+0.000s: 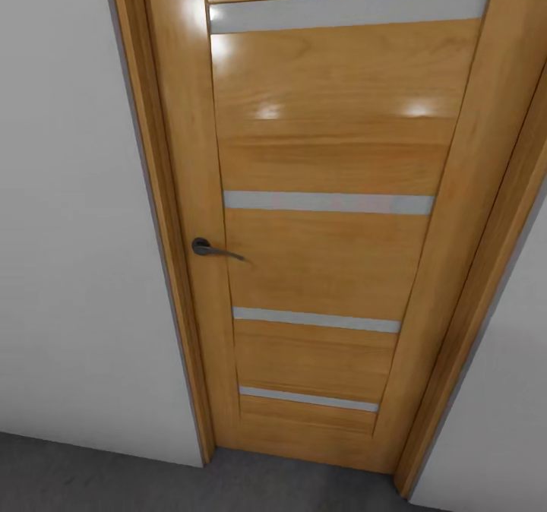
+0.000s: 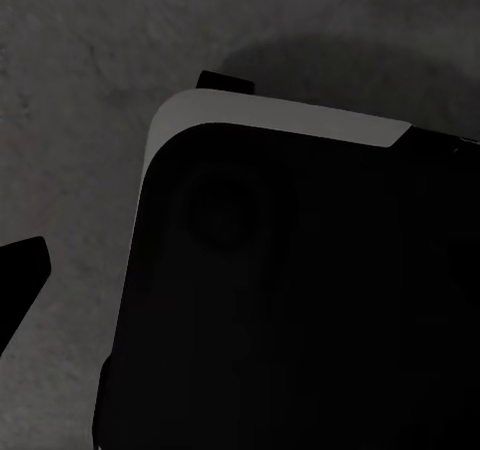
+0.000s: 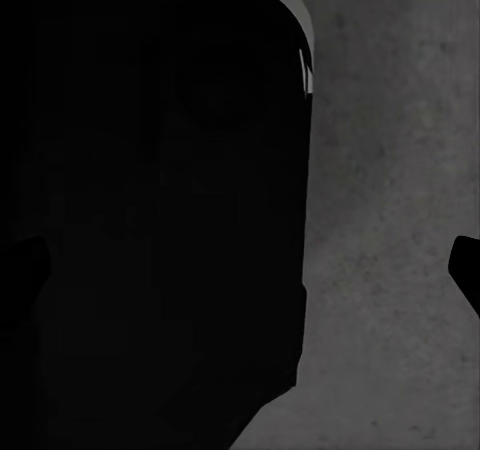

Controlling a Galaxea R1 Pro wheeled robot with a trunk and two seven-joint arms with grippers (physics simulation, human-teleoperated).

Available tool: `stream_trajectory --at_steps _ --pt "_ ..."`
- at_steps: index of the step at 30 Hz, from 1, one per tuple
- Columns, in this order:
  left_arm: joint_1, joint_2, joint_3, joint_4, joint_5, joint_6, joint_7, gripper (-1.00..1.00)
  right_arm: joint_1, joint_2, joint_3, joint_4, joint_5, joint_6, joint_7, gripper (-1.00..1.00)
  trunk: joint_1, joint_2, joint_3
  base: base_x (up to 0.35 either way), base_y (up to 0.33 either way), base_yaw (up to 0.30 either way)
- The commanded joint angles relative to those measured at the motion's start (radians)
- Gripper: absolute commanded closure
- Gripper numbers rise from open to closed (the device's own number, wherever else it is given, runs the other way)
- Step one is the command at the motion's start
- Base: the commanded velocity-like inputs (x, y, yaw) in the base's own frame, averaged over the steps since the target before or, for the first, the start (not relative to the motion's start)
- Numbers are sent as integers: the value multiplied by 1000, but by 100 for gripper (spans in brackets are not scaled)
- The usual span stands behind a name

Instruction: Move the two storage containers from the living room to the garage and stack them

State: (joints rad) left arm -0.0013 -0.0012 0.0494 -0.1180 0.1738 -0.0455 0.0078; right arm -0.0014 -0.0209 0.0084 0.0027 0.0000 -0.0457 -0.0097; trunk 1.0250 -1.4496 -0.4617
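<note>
Door (image 1: 327, 216) shut between white walls (image 1: 68, 231).

Head view: evenly and brightly lit, sharp throughout. The wooden door (image 1: 327, 216) carries soft white glare patches on its upper panels, suggesting overhead light. The wall (image 1: 68, 216) is flat grey-white with little shading. The door's edges lean inward toward the bottom, a steep downward perspective. The floor (image 1: 91, 474) strip is dim.

Both wrist views: very dark, low contrast. A black body (image 2: 300, 300) is almost featureless, with a pale lit rim. A soft shadow falls on the mottled concrete.
</note>
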Motion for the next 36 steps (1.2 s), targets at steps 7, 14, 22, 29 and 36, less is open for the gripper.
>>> stream_trajectory --at_steps 7,14,22,29,36 --pt "0 0 5 0 3 -2 1 -100 0 1 2 0 0 -2 -1 -100 0 0 -1 0 0 0" --pt "0 0 4 0 3 -2 1 -100 0 1 2 0 0 -2 -1 -100 0 0 -1 0 0 0" --pt "0 0 5 0 3 -2 1 -100 0 -2 2 0 3 -4 -1 -100 0 0 -1 0 0 -34" --pt "0 -1 4 -1 3 -2 1 -100 0 -2 1 0 3 -5 -1 -100 0 0 -1 0 0 -200" --pt "0 0 4 -1 3 -2 0 -100 0 -2 1 0 3 -5 -1 -100 0 0 -1 0 0 -237"
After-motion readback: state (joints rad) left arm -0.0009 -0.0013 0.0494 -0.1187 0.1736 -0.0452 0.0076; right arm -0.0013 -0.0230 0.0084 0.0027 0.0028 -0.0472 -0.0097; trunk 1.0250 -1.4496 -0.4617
